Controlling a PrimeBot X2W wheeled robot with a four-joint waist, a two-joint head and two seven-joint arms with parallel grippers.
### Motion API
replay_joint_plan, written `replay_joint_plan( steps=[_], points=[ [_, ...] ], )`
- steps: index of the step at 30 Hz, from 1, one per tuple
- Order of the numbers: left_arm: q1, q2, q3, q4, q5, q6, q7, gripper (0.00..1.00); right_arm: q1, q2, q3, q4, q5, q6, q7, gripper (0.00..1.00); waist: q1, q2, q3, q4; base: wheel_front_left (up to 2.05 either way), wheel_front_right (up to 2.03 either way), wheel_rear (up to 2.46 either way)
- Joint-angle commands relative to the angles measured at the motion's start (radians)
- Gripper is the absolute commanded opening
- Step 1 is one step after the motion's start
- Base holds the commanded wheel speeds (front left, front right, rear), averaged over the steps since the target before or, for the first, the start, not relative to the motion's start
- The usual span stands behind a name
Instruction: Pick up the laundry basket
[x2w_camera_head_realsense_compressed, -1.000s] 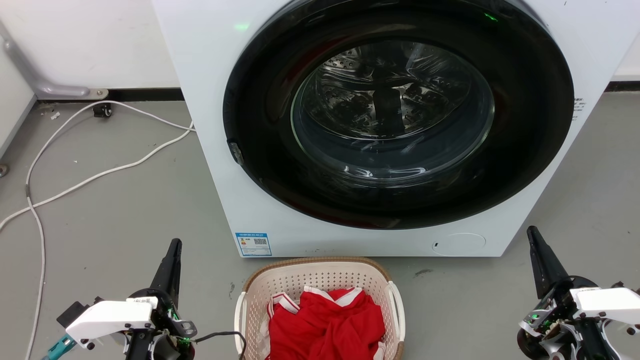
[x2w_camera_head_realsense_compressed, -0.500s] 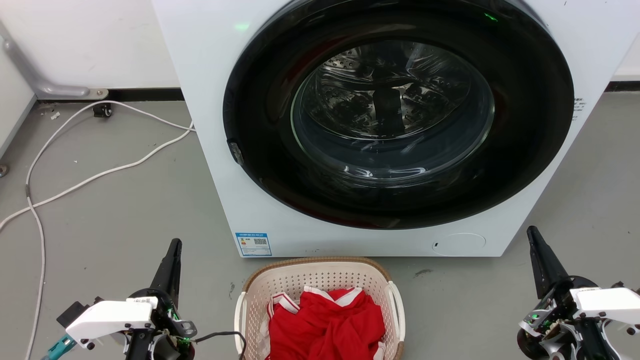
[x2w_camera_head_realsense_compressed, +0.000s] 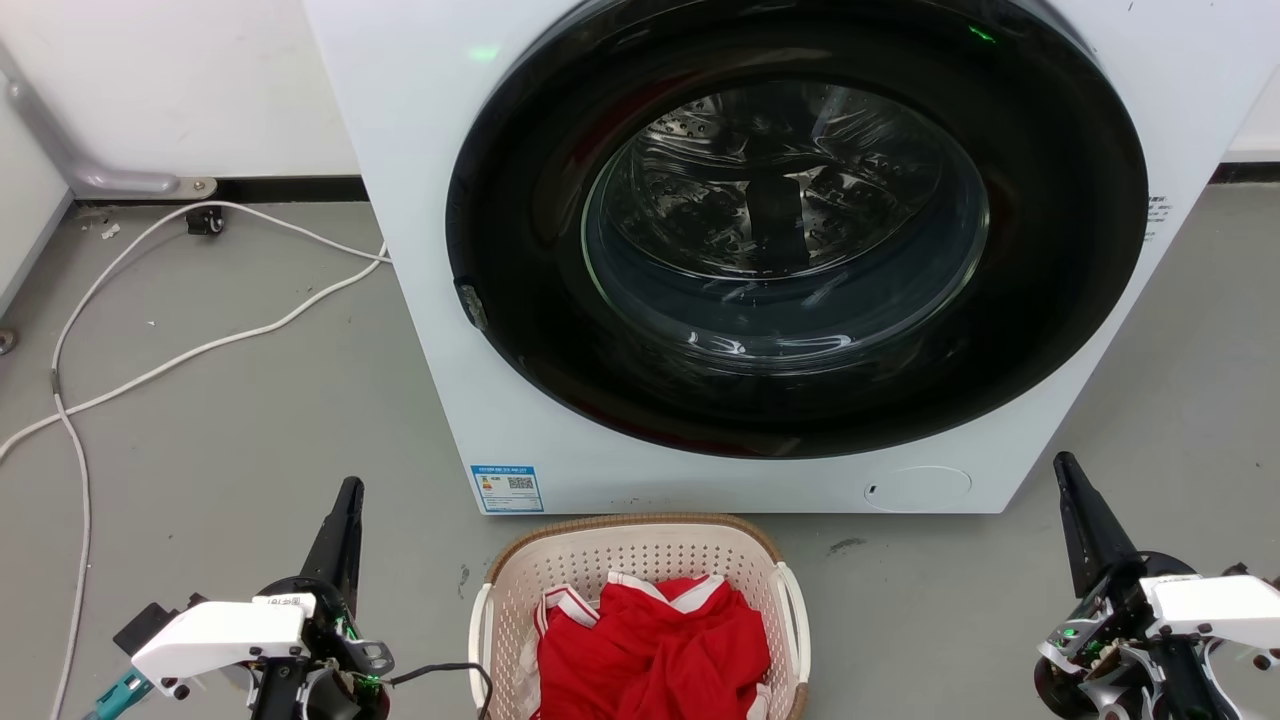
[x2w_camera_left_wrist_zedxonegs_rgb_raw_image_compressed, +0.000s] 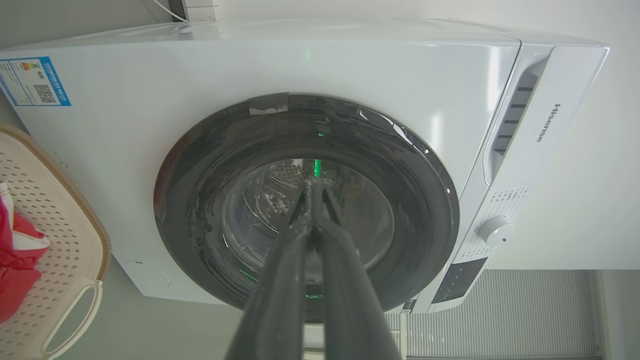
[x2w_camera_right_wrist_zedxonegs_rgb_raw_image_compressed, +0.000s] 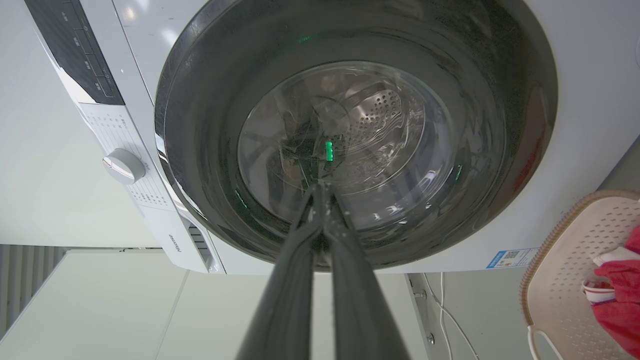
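Cream basket (x2w_camera_head_realsense_compressed: 600, 565) at bottom centre of head view, brown rim just short of washer (x2w_camera_head_realsense_compressed: 420, 200) base, red cloth (x2w_camera_head_realsense_compressed: 655, 640) inside, near edge cut by frame bottom. Left gripper (x2w_camera_head_realsense_compressed: 348, 495) at lower left, fingers pressed together, empty, apart from basket's left side; bare grey floor (x2w_camera_head_realsense_compressed: 220, 430) between. Right gripper (x2w_camera_head_realsense_compressed: 1066, 470) at lower right, likewise closed and empty, well apart from its right side. White cable (x2w_camera_head_realsense_compressed: 200, 350) along upper-left floor.

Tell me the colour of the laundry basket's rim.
Brown, with a woven look. The laundry basket shows it best in the head view.
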Motion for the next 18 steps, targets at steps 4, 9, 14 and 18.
replay_joint_plan(
  steps=[4, 9, 14, 18],
  points=[
    [-0.008, -0.001, 0.002, -0.004, 0.000, -0.002, 0.002, 0.00, -0.010, -0.002, -0.001, 0.000, 0.004, 0.000, 0.001, 0.00, 0.0001, 0.0000, 0.000, 0.000, 0.00, 0.00, 0.00],
    [0.017, -0.003, -0.006, 0.017, 0.002, 0.000, -0.008, 1.00, 0.019, 0.002, 0.004, 0.019, -0.005, 0.000, -0.007, 1.00, 0.0001, 0.0000, 0.000, 0.000, 0.00, 0.00, 0.00],
    [0.019, -0.003, -0.009, 0.001, 0.057, 0.000, -0.034, 1.00, 0.023, 0.002, 0.004, 0.010, -0.053, 0.000, -0.033, 1.00, 0.0001, 0.0000, 0.001, 0.000, 0.00, 0.00, 0.00],
    [0.020, -0.002, -0.007, -0.014, 0.124, 0.002, -0.053, 1.00, 0.026, 0.001, 0.005, -0.014, -0.145, 0.000, -0.053, 1.00, 0.0001, 0.0000, 0.002, 0.000, 0.00, 0.00, 0.00]
  ],
)
